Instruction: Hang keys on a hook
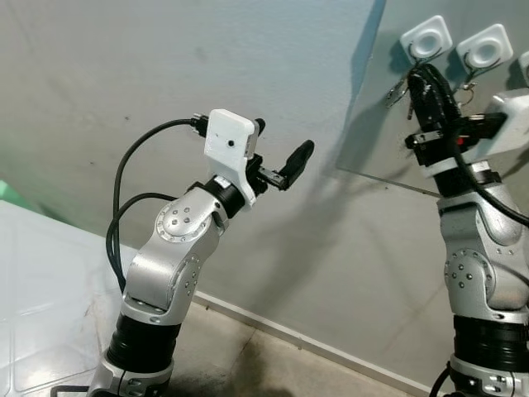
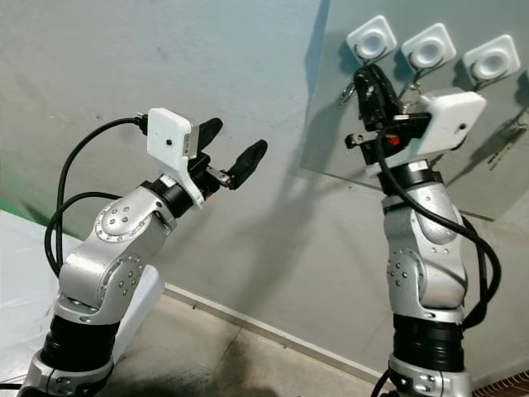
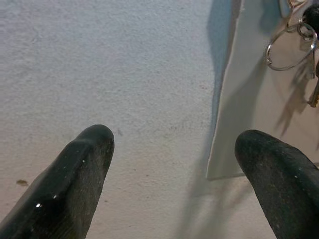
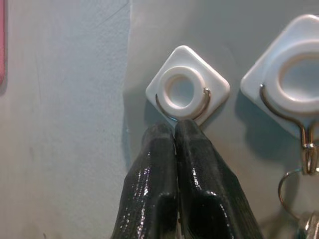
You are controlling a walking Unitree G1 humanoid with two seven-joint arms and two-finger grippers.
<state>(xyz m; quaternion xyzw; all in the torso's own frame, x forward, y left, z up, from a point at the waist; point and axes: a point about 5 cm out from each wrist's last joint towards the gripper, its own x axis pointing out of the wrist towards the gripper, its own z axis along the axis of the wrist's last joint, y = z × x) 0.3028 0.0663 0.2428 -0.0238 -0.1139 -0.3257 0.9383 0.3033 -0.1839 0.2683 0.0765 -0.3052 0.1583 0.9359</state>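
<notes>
The right gripper (image 4: 174, 130) presses its closed fingers (image 4: 202, 174) against the lower loop of the leftmost hook (image 4: 188, 82), hiding whatever they pinch. The next hook (image 4: 294, 74) is cut by the picture's edge, and its keys (image 4: 310, 226) too.

Even, fairly bright indoor light. Soft arm shadows fall on the grey wall (image 1: 165, 66). Head views are sharp; close black fingertips (image 3: 84, 169) look slightly soft, with small glossy highlights.

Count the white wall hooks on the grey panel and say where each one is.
3. The white diamond-shaped plastic hooks sit in a row along the panel top: the leftmost hook just above the right gripper, the middle hook beside it, and the rightmost hook. More may lie beyond the frame edge.
</notes>
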